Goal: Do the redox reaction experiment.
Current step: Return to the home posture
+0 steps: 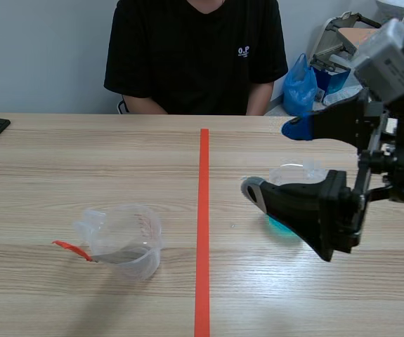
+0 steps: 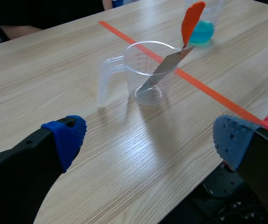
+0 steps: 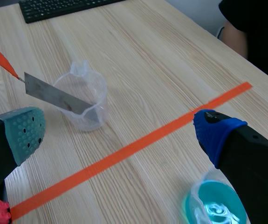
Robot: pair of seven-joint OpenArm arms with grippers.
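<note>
The left fingers (image 2: 64, 137) stand spread wide, released, with only bare table (image 2: 124, 154) between them. Ahead of them stands the clear measuring cup (image 2: 140, 77), and a metal strip (image 2: 164, 70) with an orange-red handle (image 2: 191, 21) leans inside it. Farther ahead, past the tape line (image 2: 203, 88), sits the cup of blue liquid (image 2: 201, 31). The right fingers (image 3: 26, 133) are open even wider and grasp nothing. The cup of blue liquid lies just under the blue-padded one, the measuring cup is ahead of the green-padded one, and a keyboard (image 3: 64, 7) lies far beyond.
</note>
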